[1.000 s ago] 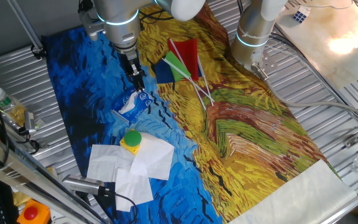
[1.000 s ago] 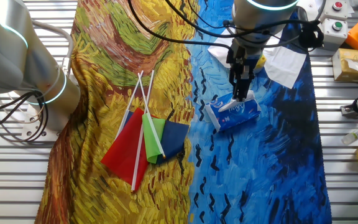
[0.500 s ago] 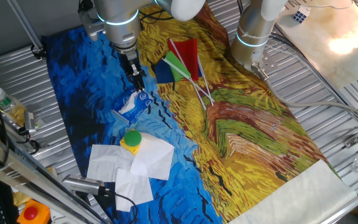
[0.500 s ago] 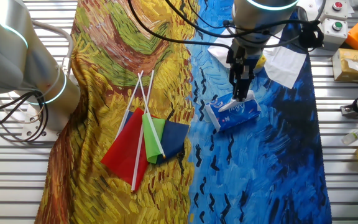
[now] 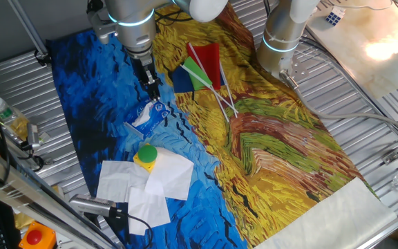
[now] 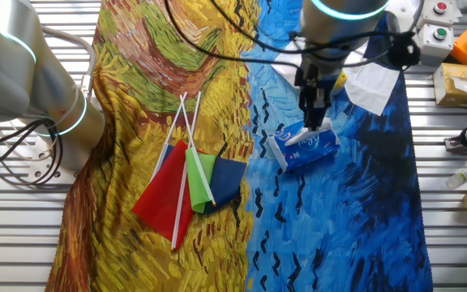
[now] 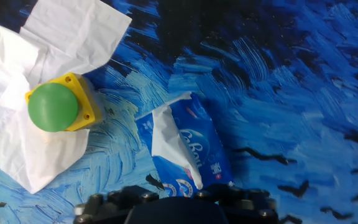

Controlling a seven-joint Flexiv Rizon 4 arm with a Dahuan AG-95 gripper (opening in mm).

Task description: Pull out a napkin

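napkin [image 7: 165, 132] pokes from the blue packet [image 7: 191, 155] just below the gripper [image 6: 313, 123]; soft, thin, tears easily (pinch its raised white fold). the fingers are spread.

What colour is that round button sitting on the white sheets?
Green, on a yellow base; the button shows best in the hand view.
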